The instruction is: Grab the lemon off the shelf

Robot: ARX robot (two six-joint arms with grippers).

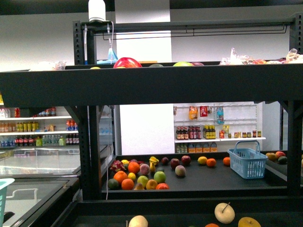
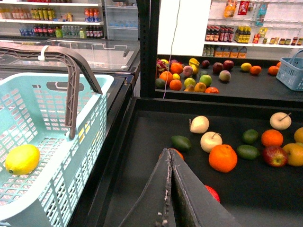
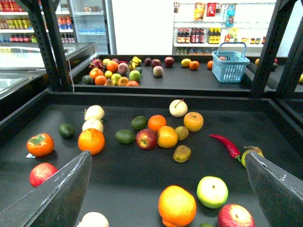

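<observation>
A yellow lemon [image 2: 22, 159] lies inside a teal plastic basket [image 2: 90, 118] with a grey handle, beside the black shelf. The shelf's dark lower tray [image 2: 142, 156] holds several loose fruits: oranges, apples, pale pears and green avocados. My left gripper [image 2: 169, 151] is shut and empty, its tips above the tray next to the basket. My right gripper [image 3: 168, 156] is open wide and empty above the same tray [image 3: 118, 179], with an orange [image 3: 177, 205] and a green apple [image 3: 212, 191] between its fingers. Neither gripper shows in the front view, where the shelf's upper tier [image 1: 151, 85] crosses the picture.
A farther tier holds a fruit pile [image 1: 137, 175] and a blue basket [image 1: 247, 162]. A red chili [image 3: 226, 144] lies on the near tray. Black uprights [image 3: 47, 42] stand at the tray's corners. Glass-topped freezers [image 2: 71, 52] are left; white bottle shelves [image 1: 218, 132] line the back wall.
</observation>
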